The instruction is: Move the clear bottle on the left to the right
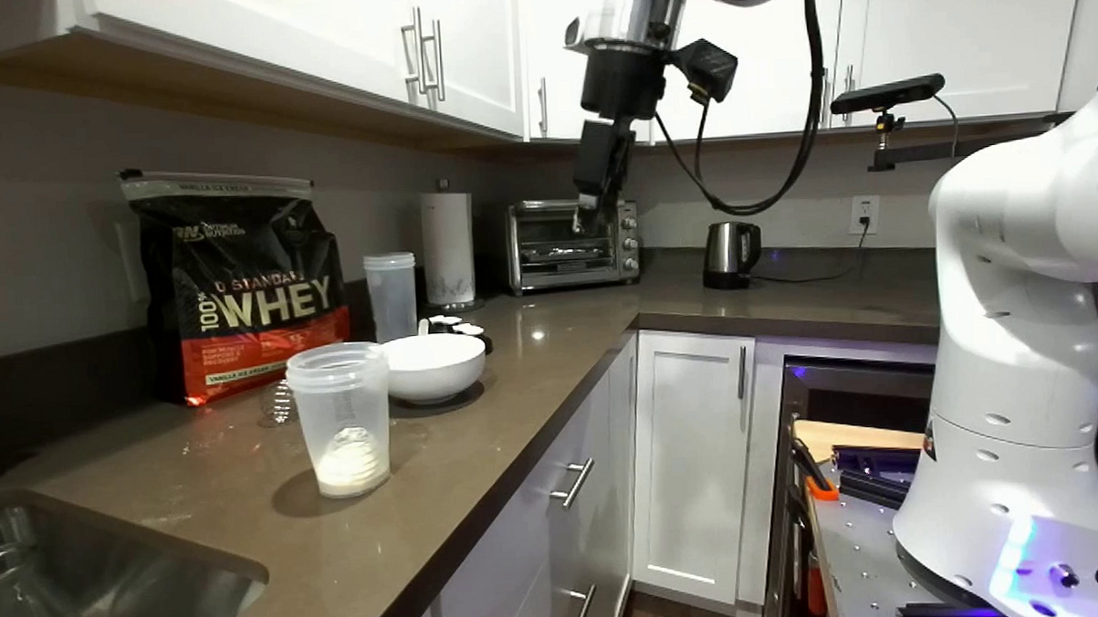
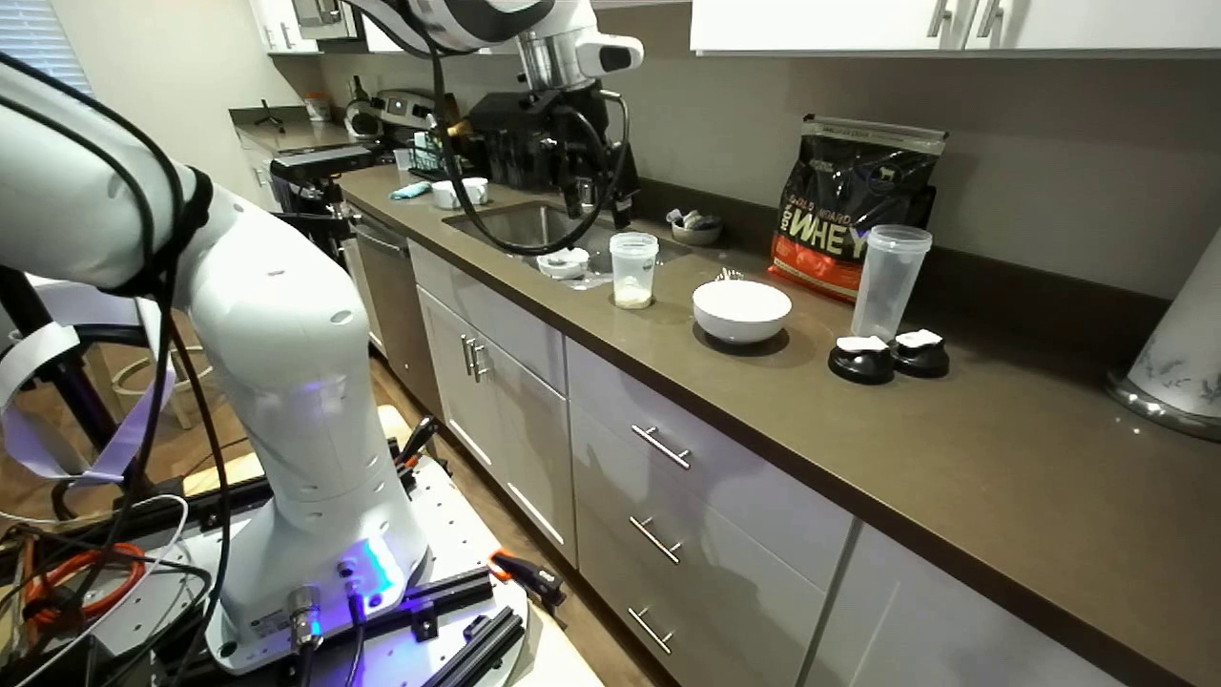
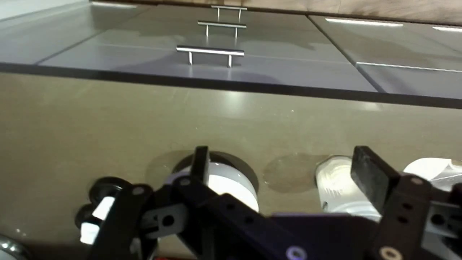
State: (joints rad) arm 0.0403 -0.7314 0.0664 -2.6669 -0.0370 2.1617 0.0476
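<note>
The clear bottle (image 1: 338,416) is a translucent, wide-mouthed plastic jar with pale powder at the bottom. It stands upright on the counter near the sink, and also shows in an exterior view (image 2: 633,272). My gripper (image 1: 586,214) hangs in the air above the counter, apart from everything; it shows above the sink area in an exterior view (image 2: 599,205). In the wrist view my gripper (image 3: 283,162) is open and empty. There the bottle (image 3: 339,184) shows beyond the jaws, partly covered by the right finger.
A white bowl (image 1: 434,367) stands beside the bottle. Behind are a black whey bag (image 1: 247,282), a taller empty translucent bottle (image 1: 391,296) and two black lids (image 2: 861,361). A paper towel roll (image 1: 448,243) and toaster oven (image 1: 562,276) stand farther along. The sink (image 1: 201,549) adjoins.
</note>
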